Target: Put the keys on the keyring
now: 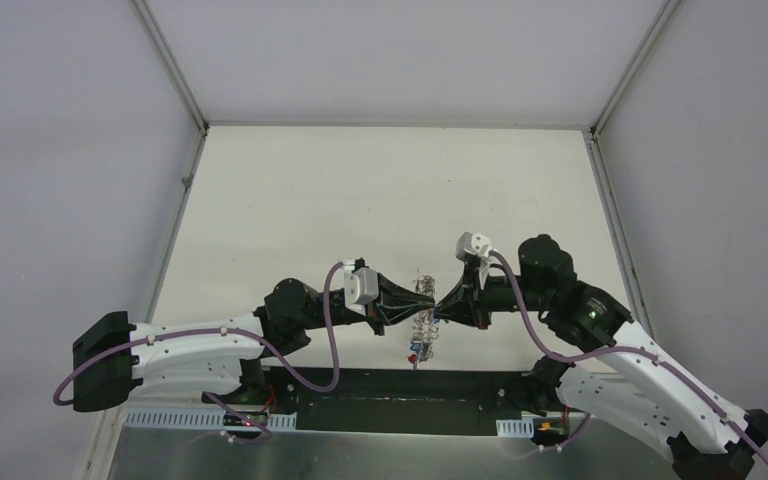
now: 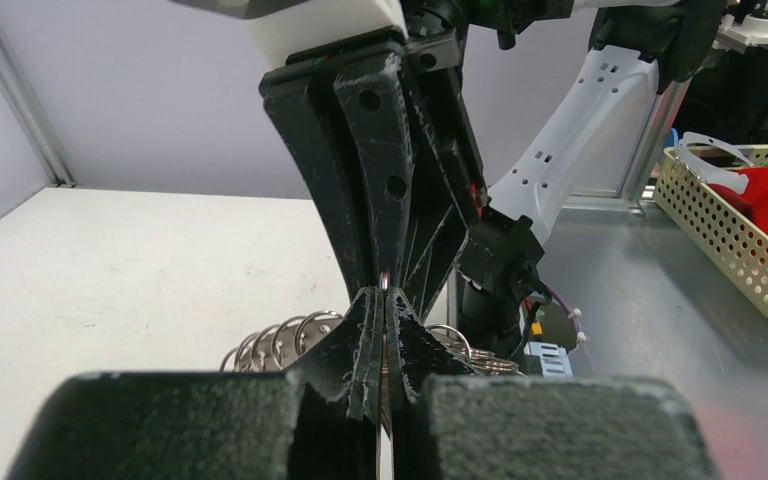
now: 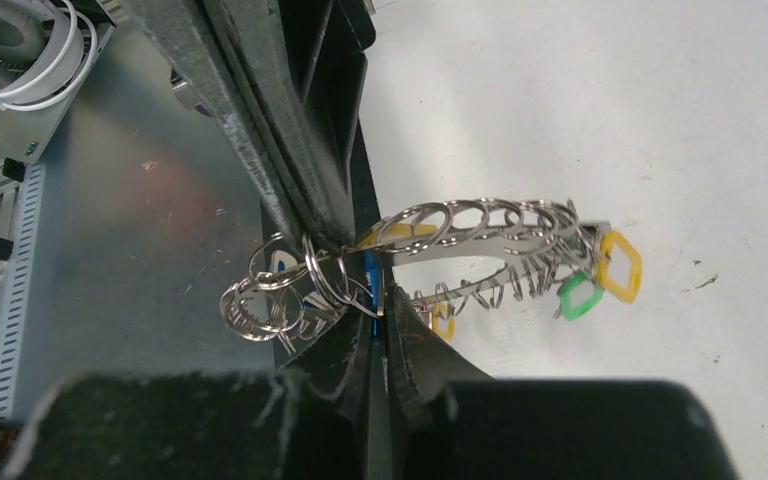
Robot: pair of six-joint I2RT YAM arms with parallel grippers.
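The two grippers meet tip to tip well above the table. The keyring (image 1: 422, 325) hangs between them, a curved silvery band strung with several wire rings (image 3: 480, 245). Keys with a yellow tag (image 3: 622, 265) and a green tag (image 3: 580, 297) dangle from its far end. My left gripper (image 2: 385, 300) is shut on a thin metal sliver partway along the keyring. My right gripper (image 3: 380, 305) is shut, with a key's blue tag (image 3: 369, 275) and a silver sliver between its jaws. In the top view the left gripper (image 1: 424, 297) and the right gripper (image 1: 442, 302) almost touch.
A cream perforated basket (image 2: 730, 230) holding red items stands off to the side on the metal surface. A steel plate (image 1: 360, 440) runs along the near edge by the arm bases. White walls close in the table (image 1: 380, 190) on three sides.
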